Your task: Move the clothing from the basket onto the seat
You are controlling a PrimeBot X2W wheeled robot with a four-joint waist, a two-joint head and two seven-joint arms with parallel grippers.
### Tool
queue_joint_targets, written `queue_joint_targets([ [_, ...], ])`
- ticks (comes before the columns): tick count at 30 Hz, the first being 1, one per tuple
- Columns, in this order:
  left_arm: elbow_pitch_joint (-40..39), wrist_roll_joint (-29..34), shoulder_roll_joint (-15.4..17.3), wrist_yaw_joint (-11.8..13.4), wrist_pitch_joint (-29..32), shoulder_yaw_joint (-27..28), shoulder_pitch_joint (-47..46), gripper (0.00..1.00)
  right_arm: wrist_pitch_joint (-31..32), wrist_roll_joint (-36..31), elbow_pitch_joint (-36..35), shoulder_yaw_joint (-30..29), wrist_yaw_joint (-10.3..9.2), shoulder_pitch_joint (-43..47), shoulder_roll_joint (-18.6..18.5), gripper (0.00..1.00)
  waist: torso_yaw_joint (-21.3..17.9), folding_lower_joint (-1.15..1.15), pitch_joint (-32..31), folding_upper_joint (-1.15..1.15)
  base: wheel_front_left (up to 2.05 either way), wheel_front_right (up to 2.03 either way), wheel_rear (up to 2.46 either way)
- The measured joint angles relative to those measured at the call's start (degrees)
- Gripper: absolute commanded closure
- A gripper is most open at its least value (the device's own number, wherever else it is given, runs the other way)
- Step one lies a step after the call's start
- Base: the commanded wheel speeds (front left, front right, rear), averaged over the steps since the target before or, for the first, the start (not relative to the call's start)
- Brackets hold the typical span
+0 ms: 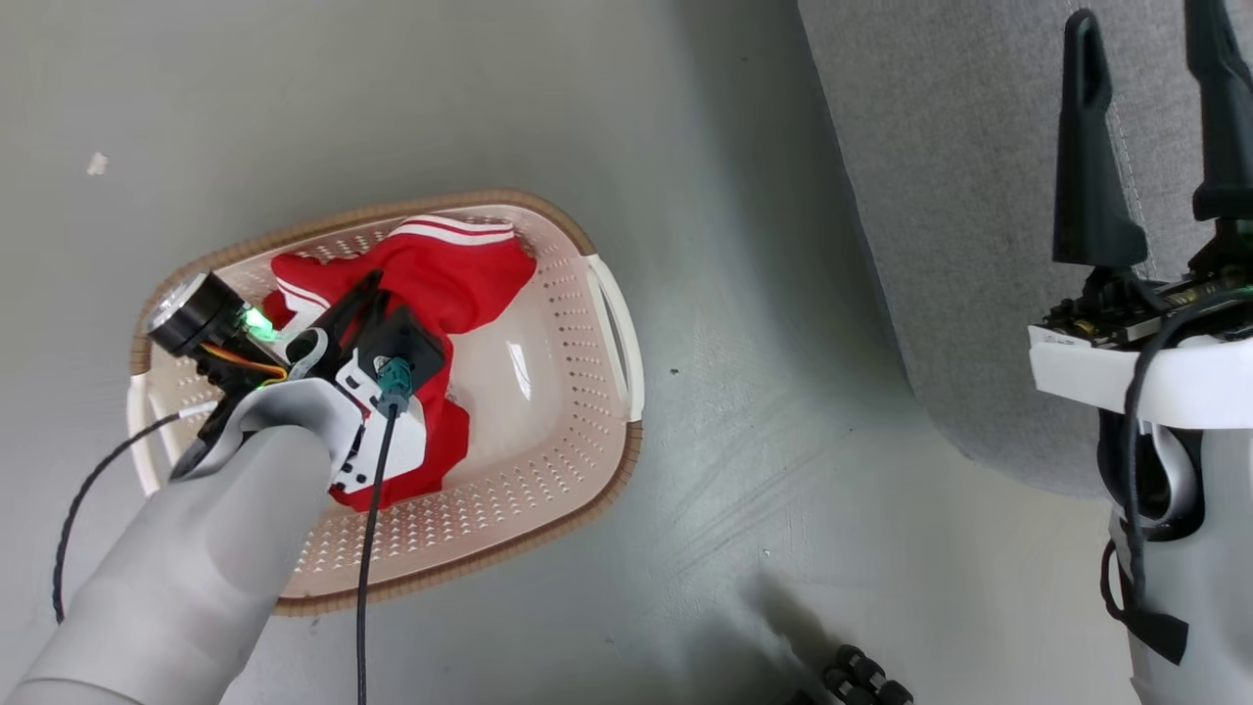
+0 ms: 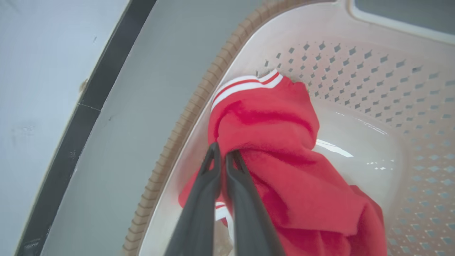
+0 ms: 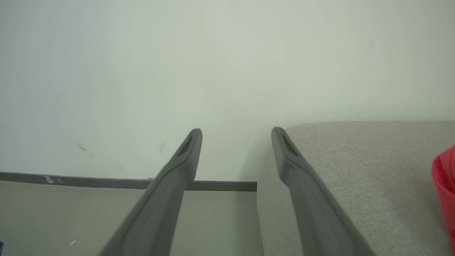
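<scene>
The cream basket (image 1: 548, 211) with its brown rim stands on the floor at the left and holds red clothing (image 1: 460, 274) with white stripes. My left gripper (image 1: 370, 294) reaches down into it, its fingers pressed together on a fold of the red cloth. From the left wrist, the gripper (image 2: 222, 156) pinches the clothing (image 2: 284, 142) close to the basket wall (image 2: 355, 71). My right gripper (image 1: 1155, 127) stands open over the grey seat (image 1: 959, 196) with nothing between its fingers. In the right wrist view this gripper (image 3: 236, 142) points at the wall beside the seat (image 3: 355, 170), where a red piece (image 3: 444, 192) lies at the right edge.
Grey floor separates basket and seat. A pale wall with a dark baseboard (image 3: 106, 182) runs behind. Black ribbed parts (image 1: 861, 676) sit at the bottom edge. A small white scrap (image 1: 96, 164) lies on the floor at far left.
</scene>
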Motion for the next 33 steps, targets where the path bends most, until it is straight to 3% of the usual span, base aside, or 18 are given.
queue_joint_targets([
  [9, -6.87, -4.23, 0.82, 4.66, -5.42, 4.67, 5.26, 1.00, 0.00, -2.70, 2.94, 0.93, 0.00, -0.01, -0.08, 0.00, 3.32, 0.00, -3.90, 0.00, 0.00, 0.00, 0.00],
  [16, -13.30, -8.45, 1.19, 6.78, -8.81, 9.29, 6.70, 1.00, 0.00, -4.22, 5.22, 1.90, 0.00, 0.09, -0.43, 0.00, 5.86, 0.00, -7.23, 0.00, 0.00, 0.00, 0.00],
  [33, -28.19, -12.22, 4.07, 8.23, -10.48, 13.73, 12.59, 1.00, 0.00, -5.55, 12.37, 5.92, 0.00, 1.91, -5.84, 0.00, 11.09, 0.00, -16.53, 0.00, 0.00, 0.00, 0.00],
])
